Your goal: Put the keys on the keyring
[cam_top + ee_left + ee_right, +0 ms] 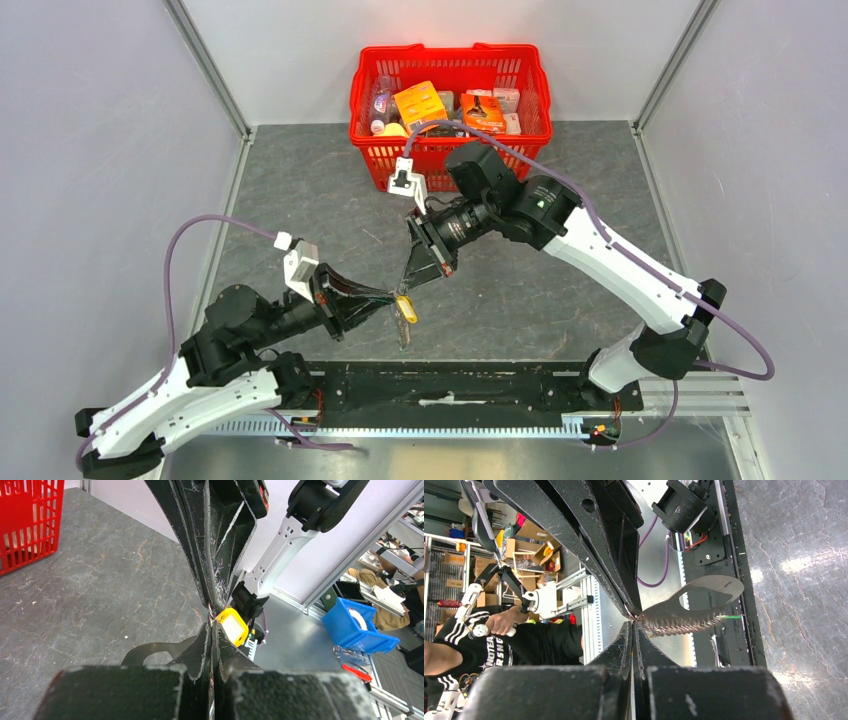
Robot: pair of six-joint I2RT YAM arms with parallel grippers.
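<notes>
Both grippers meet tip to tip above the table centre. My left gripper (392,297) (213,623) is shut, with the thin metal keyring (212,614) at its tips. The yellow-orange key tag (405,309) (232,625) hangs right beside them. My right gripper (411,284) (633,619) is shut on the same ring from the other side. The short chain (679,625) and grey strap loop (696,600) (150,652) trail from it. A thin green sliver (730,616) shows by the chain's end; I cannot tell if it is the green key.
A red basket (450,100) full of packaged goods stands at the back centre, just behind the right arm's wrist. A black rail (450,385) runs along the near table edge between the arm bases. Grey walls close in both sides.
</notes>
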